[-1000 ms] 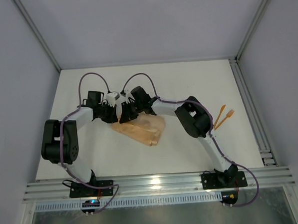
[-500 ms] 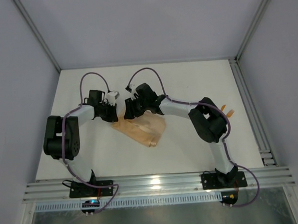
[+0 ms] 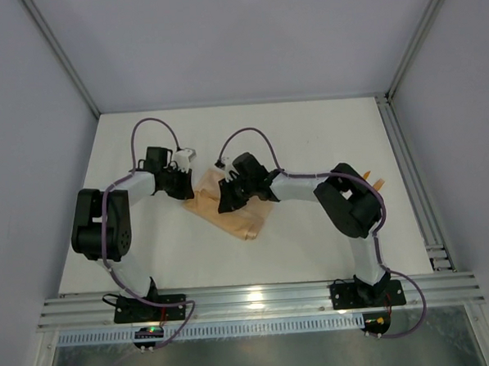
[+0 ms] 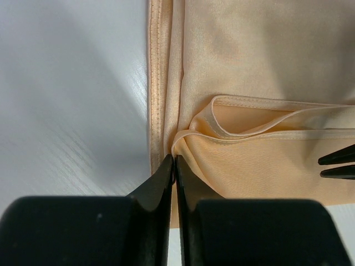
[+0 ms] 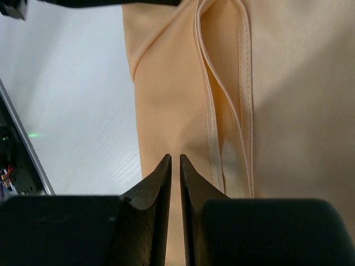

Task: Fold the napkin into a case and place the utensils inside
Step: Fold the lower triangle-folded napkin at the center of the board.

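Napkin [image 3: 245,221] folded; long axis slants from far left to near right. My left pincer [image 4: 174,162] is closed at its hem; right pincer [image 5: 175,158] is nearly closed above it.

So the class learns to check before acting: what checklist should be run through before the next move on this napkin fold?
1. The left tool sits at the napkin fold, jaws together: ok.
2. Cloth truly pinched by the left tool: cannot tell.
3. Cloth gripped by the right tool above it: cannot tell.
4. Fold layers lying flat: not ok, one hem gapes open.
5. The utensils clear of the cloth: ok, though partly hidden by the right arm.
6. The utensils inside the fold: not ok.
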Motion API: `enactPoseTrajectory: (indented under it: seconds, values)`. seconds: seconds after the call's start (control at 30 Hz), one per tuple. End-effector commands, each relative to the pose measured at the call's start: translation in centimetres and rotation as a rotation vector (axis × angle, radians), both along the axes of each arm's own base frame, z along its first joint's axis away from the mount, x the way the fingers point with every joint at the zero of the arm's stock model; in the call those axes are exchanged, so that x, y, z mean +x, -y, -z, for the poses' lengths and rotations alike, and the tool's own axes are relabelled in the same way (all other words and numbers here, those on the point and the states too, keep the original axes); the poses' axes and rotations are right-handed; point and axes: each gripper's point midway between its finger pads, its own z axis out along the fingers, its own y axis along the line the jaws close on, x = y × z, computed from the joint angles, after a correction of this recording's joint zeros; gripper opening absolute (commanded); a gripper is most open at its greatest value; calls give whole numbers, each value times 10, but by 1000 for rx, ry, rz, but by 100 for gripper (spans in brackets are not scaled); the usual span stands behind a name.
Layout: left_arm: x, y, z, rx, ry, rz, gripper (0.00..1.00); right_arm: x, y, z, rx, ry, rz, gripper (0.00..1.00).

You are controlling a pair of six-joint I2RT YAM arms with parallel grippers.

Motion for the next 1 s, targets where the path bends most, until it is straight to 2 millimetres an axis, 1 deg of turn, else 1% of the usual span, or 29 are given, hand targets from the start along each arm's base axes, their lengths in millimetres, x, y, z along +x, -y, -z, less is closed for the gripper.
enactPoseTrajectory:
  seconds: [0.0, 0.07, 0.17, 0.23, 0.27, 0.33, 0.4, 0.43, 0.57, 0.6, 0.67, 0.7, 0.77, 0.83, 0.87, 0.9, 0.93, 0.97]
  values:
    - [11, -4, -2, 27, 28, -28, 7, -6, -2, -9, 25, 45, -34, 15]
    - [11, -4, -1, 29, 28, -31, 8, -5, 4, -2, -3, 53, -25, 14]
    - [12, -5, -2, 32, 30, -33, 11, -4, 13, 13, -65, 43, 0, 13]
    - [11, -5, -3, 34, 31, -34, 14, -3, 19, 21, -95, 42, 28, 11]
    - [12, -6, -5, 35, 36, -35, 14, 0, 26, 27, -125, 53, 57, 10]
    - [12, -5, -6, 34, 39, -36, 15, 0, 30, 31, -141, 55, 74, 9]
    - [12, -5, -9, 28, 41, -33, 19, -1, 30, 32, -140, 47, 68, 9]
    - [11, -3, -10, 20, 40, -29, 25, -2, 29, 32, -136, 45, 64, 9]
    - [9, 7, -35, -39, 78, 10, 33, -5, 23, 29, -101, 32, 46, 9]
    - [8, 11, -49, -64, 109, 26, 36, -3, 21, 26, -89, 35, 43, 9]
    - [6, 15, -61, -82, 139, 51, 37, -3, 18, 23, -73, 32, 46, 9]
    - [3, 18, -72, -101, 162, 68, 38, -3, 17, 21, -62, 25, 44, 9]
    - [-1, 19, -77, -113, 177, 81, 38, -1, 15, 18, -32, 14, 54, 9]
    - [-5, 22, -81, -97, 196, 95, 35, -3, 16, 17, -13, -1, 57, 9]
    - [-7, 23, -79, -73, 202, 114, 33, 0, 16, 15, -4, -8, 70, 9]
    - [-9, 24, -74, -49, 201, 127, 27, 0, 16, 15, 0, -12, 70, 9]
    - [-11, 26, -66, -23, 186, 144, 25, -2, 15, 14, 8, -15, 65, 9]
    - [-18, 36, -59, -11, 165, 181, 23, 0, 15, 13, 15, -17, 67, 9]
